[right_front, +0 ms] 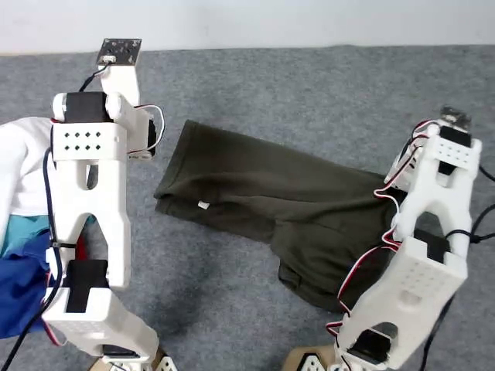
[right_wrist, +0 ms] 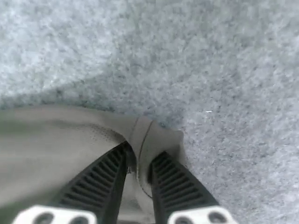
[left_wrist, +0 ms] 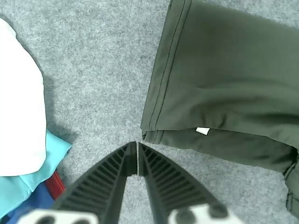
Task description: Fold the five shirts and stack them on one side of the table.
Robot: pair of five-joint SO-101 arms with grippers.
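A dark olive shirt (right_front: pixel 263 185) lies partly folded across the middle of the grey table, a small white label (right_front: pixel 203 205) near its left edge. My right gripper (right_wrist: pixel 139 157) is shut on a bunched fold of this olive shirt (right_wrist: pixel 56 140) at its right end. The left gripper (left_wrist: pixel 138 153) is shut with nothing in it and hangs over bare carpet just off the olive shirt's (left_wrist: pixel 224 84) near left corner. At the table's left edge sits a pile with a white shirt (right_front: pixel 19 170), a teal shirt (right_front: pixel 19 232) and a blue shirt (right_front: pixel 19 290).
A red piece of cloth (left_wrist: pixel 56 184) peeks out from under the teal shirt (left_wrist: pixel 28 179) in the pile. Bare grey carpet (right_front: pixel 309 93) stretches behind the olive shirt. The white arm bodies (right_front: pixel 85 232) stand at the front left and front right.
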